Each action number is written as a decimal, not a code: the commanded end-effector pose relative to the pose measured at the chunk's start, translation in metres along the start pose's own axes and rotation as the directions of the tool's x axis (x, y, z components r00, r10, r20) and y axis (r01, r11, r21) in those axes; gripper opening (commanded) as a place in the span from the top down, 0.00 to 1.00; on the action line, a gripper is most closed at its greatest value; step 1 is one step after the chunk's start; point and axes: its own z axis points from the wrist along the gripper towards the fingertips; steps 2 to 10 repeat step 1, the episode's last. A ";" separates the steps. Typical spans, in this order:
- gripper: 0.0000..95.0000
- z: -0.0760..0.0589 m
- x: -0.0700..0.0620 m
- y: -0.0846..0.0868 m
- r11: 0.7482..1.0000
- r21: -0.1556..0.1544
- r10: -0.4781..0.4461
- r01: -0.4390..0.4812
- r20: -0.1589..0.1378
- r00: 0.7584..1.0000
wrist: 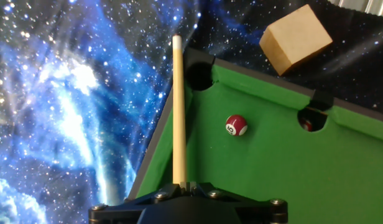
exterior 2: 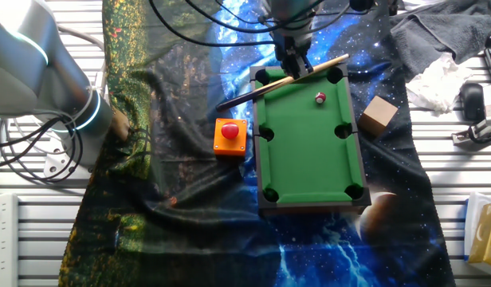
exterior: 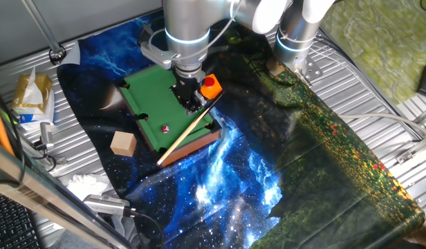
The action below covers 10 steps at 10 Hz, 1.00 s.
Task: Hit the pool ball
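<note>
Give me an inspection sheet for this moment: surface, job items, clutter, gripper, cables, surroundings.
Surface: galaxy-print cloth over a slatted metal table.
Job items: pool ball on the green felt of the mini pool table; a second ball sits in a side pocket.
Clutter: wooden cube, orange button block, crumpled tissue.
Gripper: gripper shut on the cue stick, which lies along the rail.
Cables: black cables above the cloth.
Surroundings: second robot arm idle nearby.

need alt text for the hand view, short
The claw grips a wooden cue stick lying along the rail of a green mini pool table, with a red pool ball on the felt to its right. A tan wooden cube sits beyond the table.
</note>
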 end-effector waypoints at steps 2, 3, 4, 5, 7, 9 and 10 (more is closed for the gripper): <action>1.00 0.000 0.001 0.000 1.000 -0.001 -0.019 0.019 -0.002 1.000; 1.00 0.000 0.001 0.000 1.000 -0.001 -0.019 0.019 -0.002 1.000; 1.00 0.000 0.001 0.000 1.000 -0.001 -0.019 0.019 -0.002 1.000; 1.00 0.000 0.001 0.000 1.000 -0.001 -0.019 0.019 -0.002 1.000; 1.00 0.000 0.001 0.000 1.000 -0.001 -0.019 0.019 -0.002 1.000; 1.00 0.000 0.001 0.000 1.000 -0.001 -0.019 0.019 -0.002 1.000; 1.00 0.000 0.001 0.000 1.000 -0.001 -0.019 0.019 -0.002 1.000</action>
